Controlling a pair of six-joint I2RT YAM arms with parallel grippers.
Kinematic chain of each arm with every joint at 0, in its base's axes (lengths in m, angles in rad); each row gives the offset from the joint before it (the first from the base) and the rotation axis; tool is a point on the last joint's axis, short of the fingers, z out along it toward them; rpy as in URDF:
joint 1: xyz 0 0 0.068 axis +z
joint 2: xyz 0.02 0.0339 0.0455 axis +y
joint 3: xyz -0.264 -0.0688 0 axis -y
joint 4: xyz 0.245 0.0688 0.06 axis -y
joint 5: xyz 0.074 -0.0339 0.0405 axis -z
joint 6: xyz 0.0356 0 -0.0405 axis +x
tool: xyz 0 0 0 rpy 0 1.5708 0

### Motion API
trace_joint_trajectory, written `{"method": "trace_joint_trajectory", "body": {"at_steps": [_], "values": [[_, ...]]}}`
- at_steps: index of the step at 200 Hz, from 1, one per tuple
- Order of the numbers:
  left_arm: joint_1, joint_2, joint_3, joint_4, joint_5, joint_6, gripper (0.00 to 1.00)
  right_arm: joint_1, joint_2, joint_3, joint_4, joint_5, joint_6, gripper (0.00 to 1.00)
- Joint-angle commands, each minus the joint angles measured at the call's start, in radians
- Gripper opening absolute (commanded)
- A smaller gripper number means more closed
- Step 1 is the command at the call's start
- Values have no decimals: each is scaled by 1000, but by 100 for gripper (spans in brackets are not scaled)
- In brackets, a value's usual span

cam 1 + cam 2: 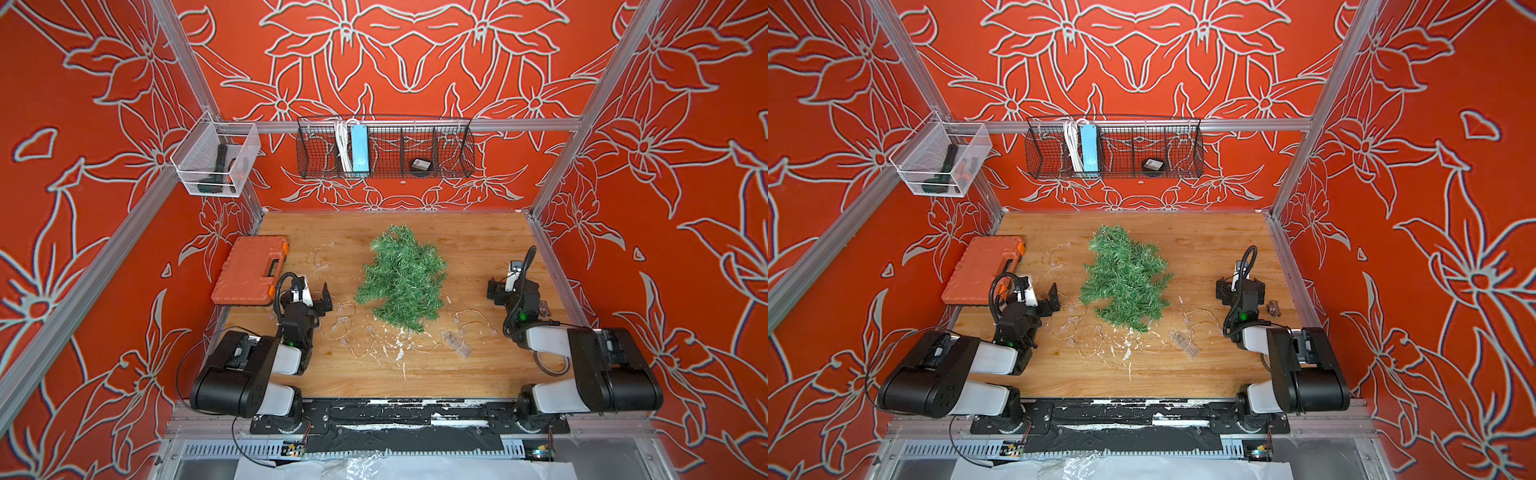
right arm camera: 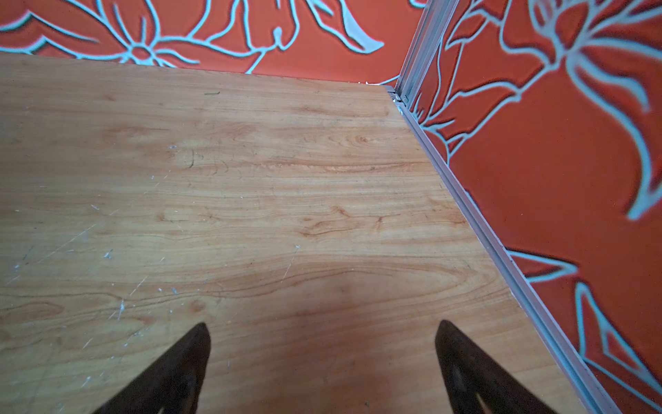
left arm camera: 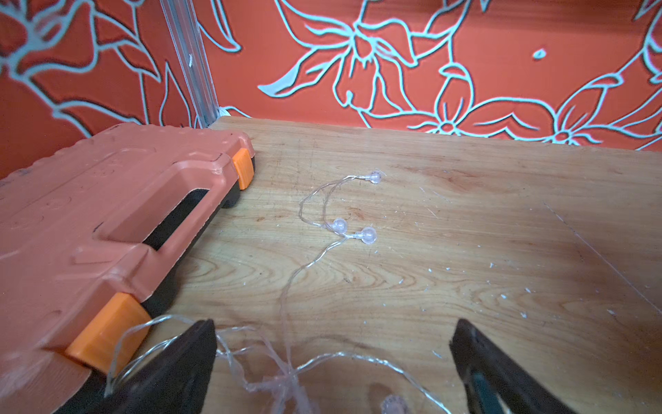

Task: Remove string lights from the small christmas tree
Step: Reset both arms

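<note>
The left claw (image 3: pixel 335 322) stood wide open and held nothing, its two dark fingers (image 3: pixel 179 365) low over the table (image 3: pixel 465 233). A knotted bunch of the string lights (image 3: pixel 338 225) lay between them. One loop of wire seemed to lie across the finger nearest the orange tool case (image 3: pixel 107 200). That loop was probably the main hazard: if the arm lifted away, the wire might catch on the finger and drag the whole strand along.

Beyond the knot, the strand ran out across the bare wood to three clear bulbs.

In both top views the small christmas tree (image 1: pixel 401 278) lay flat at the middle of the frame. Wire was strewn to its left and below it, ending in the clear battery box (image 1: pixel 457 343) at its lower right. Whether a stretch was pinned under the tree's lower edge could not be told. If so, a pull might slide the tree rather than free the lights.

The right claw (image 2: pixel 322 322), also wide open and empty, hung over bare table at centre right, well apart from the wire.
</note>
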Motion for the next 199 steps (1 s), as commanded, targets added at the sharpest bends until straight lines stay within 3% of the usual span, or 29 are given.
{"method": "trace_joint_trajectory", "body": {"at_steps": [1, 199], "values": [[-3, -8, 8, 32, 8, 15, 99, -3, -6, -8, 22, -10, -11, 98], [-4, -16, 3, 43, 0, 13, 99, -3, -7, -8, 22, -10, -11, 98]]}}
